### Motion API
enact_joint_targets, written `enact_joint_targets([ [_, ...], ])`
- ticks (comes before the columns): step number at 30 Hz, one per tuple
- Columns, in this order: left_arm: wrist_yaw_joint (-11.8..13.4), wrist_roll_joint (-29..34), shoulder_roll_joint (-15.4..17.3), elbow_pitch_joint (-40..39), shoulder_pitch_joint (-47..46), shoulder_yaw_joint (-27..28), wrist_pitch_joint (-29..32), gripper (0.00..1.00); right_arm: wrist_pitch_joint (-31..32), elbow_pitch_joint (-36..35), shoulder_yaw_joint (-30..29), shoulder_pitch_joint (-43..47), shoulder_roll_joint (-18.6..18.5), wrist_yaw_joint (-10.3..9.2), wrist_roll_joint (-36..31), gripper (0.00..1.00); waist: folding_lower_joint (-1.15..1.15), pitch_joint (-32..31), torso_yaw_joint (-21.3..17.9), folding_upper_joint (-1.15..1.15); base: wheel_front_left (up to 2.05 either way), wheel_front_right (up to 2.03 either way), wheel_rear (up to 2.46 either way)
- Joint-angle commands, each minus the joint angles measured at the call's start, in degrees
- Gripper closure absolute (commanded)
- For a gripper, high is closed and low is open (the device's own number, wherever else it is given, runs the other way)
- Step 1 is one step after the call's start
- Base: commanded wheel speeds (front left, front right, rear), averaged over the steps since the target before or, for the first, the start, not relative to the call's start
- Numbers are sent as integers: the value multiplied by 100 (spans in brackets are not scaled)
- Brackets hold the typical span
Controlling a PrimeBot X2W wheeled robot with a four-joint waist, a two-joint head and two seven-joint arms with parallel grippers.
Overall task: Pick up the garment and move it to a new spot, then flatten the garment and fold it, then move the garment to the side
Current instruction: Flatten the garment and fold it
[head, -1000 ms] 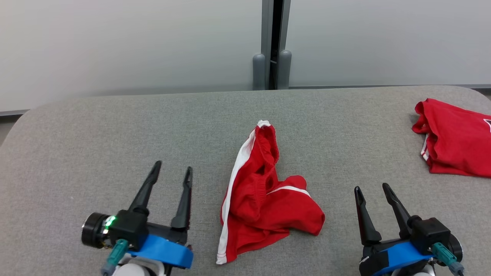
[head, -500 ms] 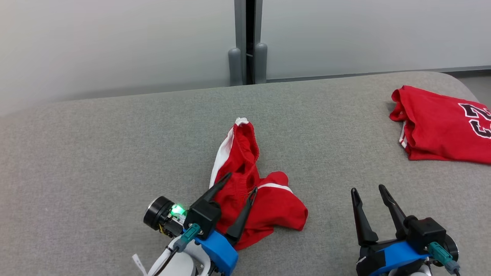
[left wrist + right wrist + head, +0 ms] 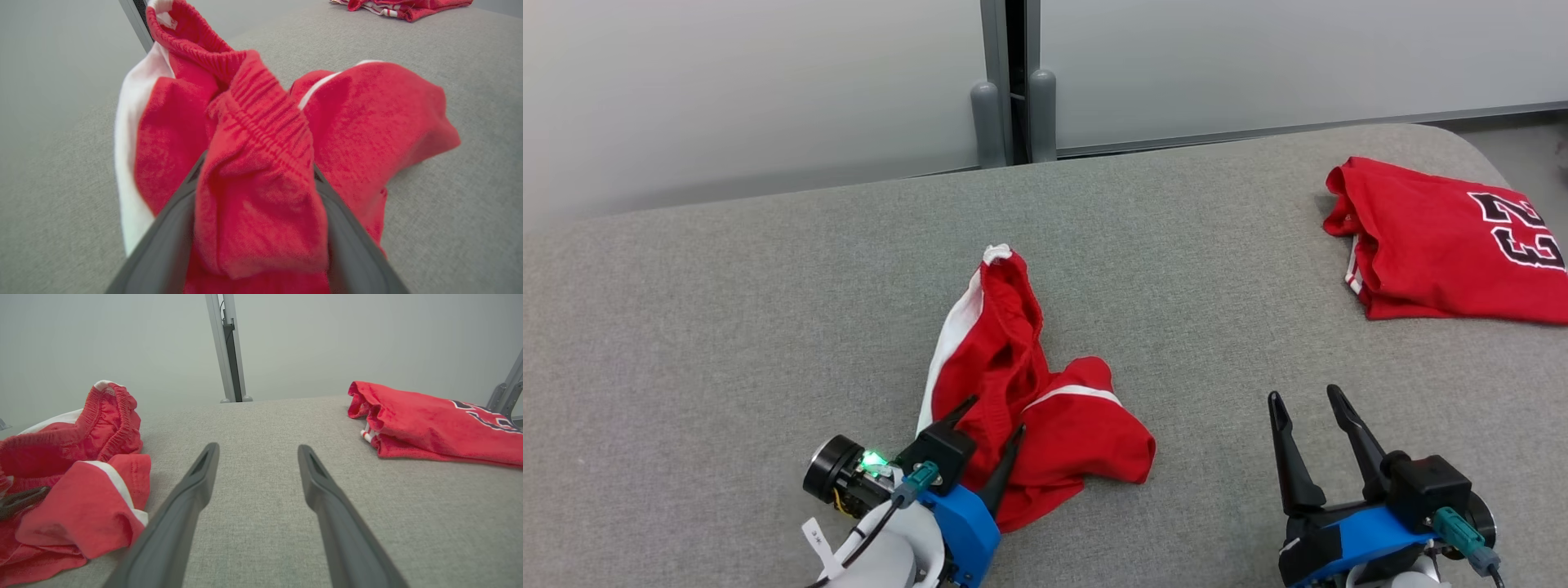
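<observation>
Lying crumpled near the middle of the grey table (image 3: 727, 327), the red shorts (image 3: 1045, 425) with white side stripes bunch up between the left gripper (image 3: 996, 415), whose fingers are spread wide on either side of a fold by the waistband. The right gripper (image 3: 1303, 394) hovers to the right, fingers parted, nothing between them. A folded red jersey (image 3: 1429, 245) rests near the table's far right end.

Ahead of me stretches a grey cloth-covered table (image 3: 727, 327) with rounded far corners. At my two o'clock, near its far right corner, lies a folded red jersey (image 3: 1437, 245), black-and-white numerals on top, white trim at its folded edge. At twelve o'clock, beyond the table, pale wall panels (image 3: 727, 82) meet at a dark gap (image 3: 1015, 73) flanked by two grey rounded posts (image 3: 984, 122).
</observation>
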Motion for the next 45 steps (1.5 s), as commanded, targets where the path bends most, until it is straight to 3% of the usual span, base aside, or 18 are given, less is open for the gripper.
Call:
enact_joint_targets([
  [1,4,-102,32,72,-113,70,-113,38,-4,-21,-14,-93,27,-2,7,0,0,9,-5,0,0,0,0],
  [2,7,-132,26,92,-155,81,-177,85,-4,-32,-25,-101,27,-2,9,0,0,13,0,0,0,0,0],
  [3,-13,-183,23,116,-166,86,-220,100,-4,-44,-43,-100,27,-2,4,0,0,15,13,0,0,0,0],
  [12,149,-570,88,-289,-100,451,-516,100,-4,-35,-109,12,33,-2,-17,0,0,-13,317,0,0,0,0],
  [25,715,-1246,503,-1581,1762,1467,-554,100,-4,29,-176,90,12,-2,-55,0,0,-8,843,0,0,0,0],
  [33,730,-1418,450,-1556,2245,1631,-554,100,-4,99,-131,48,-5,-2,-39,0,0,-8,947,0,0,0,0],
  [34,738,-1407,457,-1531,2273,1645,-555,59,-4,106,-125,42,-4,-2,-36,0,0,-14,945,0,0,0,0],
  [35,764,-1399,453,-1557,2273,1693,-555,0,-4,110,-123,42,-4,-2,-33,0,0,-22,943,0,0,0,0],
  [45,957,-916,537,-2564,2319,2186,-554,0,-4,150,-166,90,-48,-2,7,0,0,-126,895,0,0,0,0],
])
